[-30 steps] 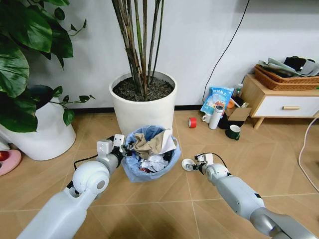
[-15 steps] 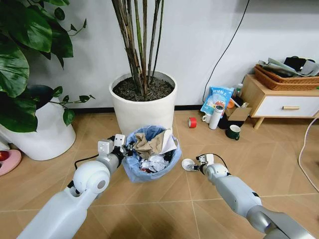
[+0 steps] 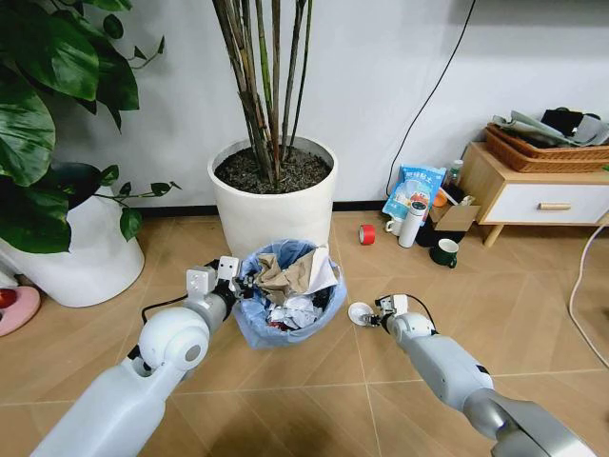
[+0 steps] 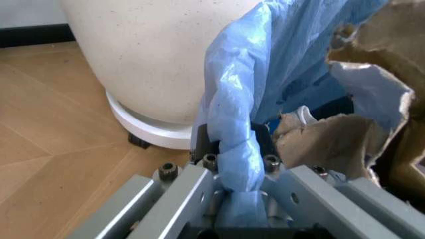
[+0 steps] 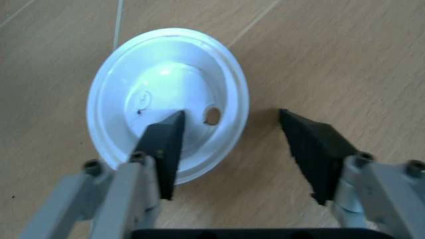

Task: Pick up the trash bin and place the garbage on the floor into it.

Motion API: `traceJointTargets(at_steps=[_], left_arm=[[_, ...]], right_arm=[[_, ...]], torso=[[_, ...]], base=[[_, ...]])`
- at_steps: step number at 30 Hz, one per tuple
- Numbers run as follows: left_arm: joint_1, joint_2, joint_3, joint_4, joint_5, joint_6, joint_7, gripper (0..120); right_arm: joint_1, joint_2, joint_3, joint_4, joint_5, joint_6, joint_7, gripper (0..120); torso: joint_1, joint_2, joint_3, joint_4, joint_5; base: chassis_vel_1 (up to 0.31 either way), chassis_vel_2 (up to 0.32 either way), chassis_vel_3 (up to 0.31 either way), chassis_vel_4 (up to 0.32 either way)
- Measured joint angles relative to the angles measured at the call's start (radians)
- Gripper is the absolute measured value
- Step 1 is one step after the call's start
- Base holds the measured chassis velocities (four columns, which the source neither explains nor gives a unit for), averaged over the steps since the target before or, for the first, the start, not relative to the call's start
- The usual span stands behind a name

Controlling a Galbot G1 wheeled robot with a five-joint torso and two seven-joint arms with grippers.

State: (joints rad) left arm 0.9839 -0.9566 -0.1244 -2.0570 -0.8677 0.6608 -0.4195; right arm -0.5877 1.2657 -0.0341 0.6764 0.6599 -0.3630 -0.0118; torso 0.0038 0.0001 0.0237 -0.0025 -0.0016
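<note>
nearby, white planter (image 3: pixel 273 195) just behind trash bin (image 3: pixel 285 328) (litter-filled)

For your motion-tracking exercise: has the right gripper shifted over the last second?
Barely: the right gripper holds almost the same spot against the floor seams, open around the white lid's edge.

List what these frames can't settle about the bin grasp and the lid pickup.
- Left wrist view: the blue bag covers the trash bin's rim where the left gripper clamps.
- Head view: paper hides the bin's depth.
- Right wrist view: whether the right gripper, fingers open, touches the white lid.
</note>
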Motion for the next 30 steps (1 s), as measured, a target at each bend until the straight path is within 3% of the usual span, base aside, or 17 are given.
traceJointTargets(at_steps=[14, 23, 30], left_arm=[[-0.010, -0.004, 0.005, 0.010, 0.000, 0.000, 0.000, 0], [-0.012, -0.010, 0.016, 0.017, 0.002, 0.000, 0.001, 0], [-0.014, -0.012, 0.023, 0.020, 0.003, 0.000, 0.002, 0]], right_arm=[[-0.007, 0.002, 0.016, 0.003, -0.005, 0.006, -0.028, 4], [-0.032, -0.012, 0.055, 0.034, -0.004, 0.006, -0.027, 0], [-0.080, -0.055, 0.107, 0.144, 0.006, 0.011, -0.008, 0]], torso=[[0.000, 0.000, 0.000, 0.0005, 0.0014], [0.000, 0.000, 0.000, 0.0003, 0.0012], [0.000, 0.000, 0.000, 0.0003, 0.0014]], base=[[0.000, 0.000, 0.000, 0.000], [0.000, 0.000, 0.000, 0.000], [0.000, 0.000, 0.000, 0.000]])
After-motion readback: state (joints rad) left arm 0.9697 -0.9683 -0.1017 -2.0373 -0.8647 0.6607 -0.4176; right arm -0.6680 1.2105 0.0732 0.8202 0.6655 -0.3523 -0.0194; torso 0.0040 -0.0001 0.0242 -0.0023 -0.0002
